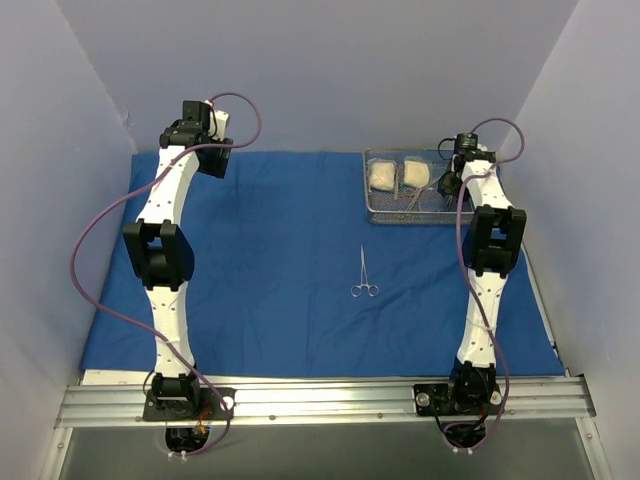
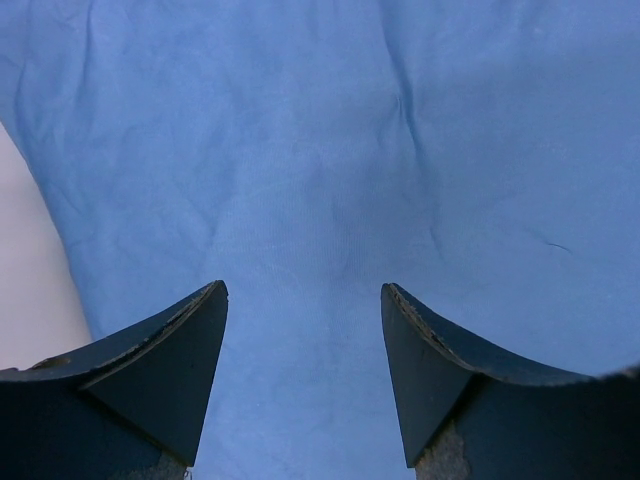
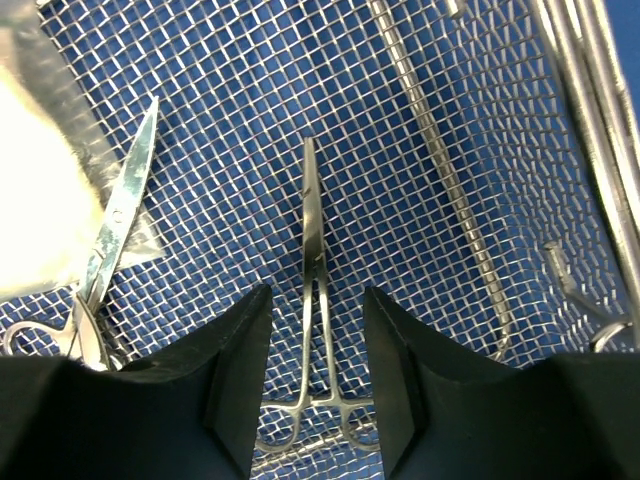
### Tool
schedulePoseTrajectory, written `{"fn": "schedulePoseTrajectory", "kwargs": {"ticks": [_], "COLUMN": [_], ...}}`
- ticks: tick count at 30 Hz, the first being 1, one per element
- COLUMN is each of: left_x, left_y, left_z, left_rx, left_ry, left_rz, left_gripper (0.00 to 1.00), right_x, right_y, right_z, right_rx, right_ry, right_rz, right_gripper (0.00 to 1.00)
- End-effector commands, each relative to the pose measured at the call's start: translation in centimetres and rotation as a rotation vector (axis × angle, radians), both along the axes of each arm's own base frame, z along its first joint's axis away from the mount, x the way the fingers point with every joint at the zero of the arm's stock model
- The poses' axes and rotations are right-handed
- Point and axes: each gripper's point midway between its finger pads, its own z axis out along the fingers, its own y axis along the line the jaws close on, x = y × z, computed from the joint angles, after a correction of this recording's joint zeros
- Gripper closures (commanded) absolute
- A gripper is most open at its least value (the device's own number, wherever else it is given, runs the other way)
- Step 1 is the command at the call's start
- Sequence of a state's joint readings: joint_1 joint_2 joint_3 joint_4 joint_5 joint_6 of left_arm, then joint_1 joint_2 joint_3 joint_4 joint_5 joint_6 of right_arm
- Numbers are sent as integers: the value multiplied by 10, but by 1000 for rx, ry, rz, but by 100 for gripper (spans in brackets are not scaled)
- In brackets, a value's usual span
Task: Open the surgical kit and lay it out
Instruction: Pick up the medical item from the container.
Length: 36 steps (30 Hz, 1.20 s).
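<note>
Kit wrap is lying flat with one clamp out, and I'm straddling a second clamp in the tray, right gripper apart, left gripper apart, gauze left to lay out.

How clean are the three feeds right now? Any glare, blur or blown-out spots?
Top external: even, soft light, no glare on the blue cloth. Left wrist: cloth wrinkles sharp, the fingers dark and near-silhouette. Right wrist: tray mesh and clamp crisp, gauze packet blown out white at the left edge.

Top view high, downward; wrist views close; tray likely shared.
</note>
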State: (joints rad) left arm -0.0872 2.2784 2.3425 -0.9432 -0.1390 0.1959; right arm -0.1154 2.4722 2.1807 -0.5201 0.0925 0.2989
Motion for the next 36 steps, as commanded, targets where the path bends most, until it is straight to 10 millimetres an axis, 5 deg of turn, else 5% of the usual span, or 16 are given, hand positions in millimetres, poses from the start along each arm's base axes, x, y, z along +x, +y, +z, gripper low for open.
{"fn": "schedulePoseTrajectory", "kwargs": {"ticks": [1,9,14,20,25,31,36], "left_x": [10,9,9,10,9,10,11], "left_y": [3,4,5,6,8,7,8], "left_z": [24,27,25,30,32,35,40], "left_rx": [12,21,19,20,26,29,31], "left_ry": [-72,-77,-78,-92,-93,-99,-113], "left_rz": [7,11,15,19,21,20,19], "left_gripper": [28,28,28,28,28,28,29], "right_x": [-2,-48,-54,-40,-25,9,16], "right_y": [2,7,19,21,12,8,7], "right_z": [38,3,-22,-37,-8,85,100], "right_rx": [-23,-22,51,57,-5,-54,-65], "right_ry": [-44,122,172,169,121,-116,-181], "right_rz": [-9,-2,68,119,176,173,161], "right_gripper": [62,66,68,95,100,100,100]}}
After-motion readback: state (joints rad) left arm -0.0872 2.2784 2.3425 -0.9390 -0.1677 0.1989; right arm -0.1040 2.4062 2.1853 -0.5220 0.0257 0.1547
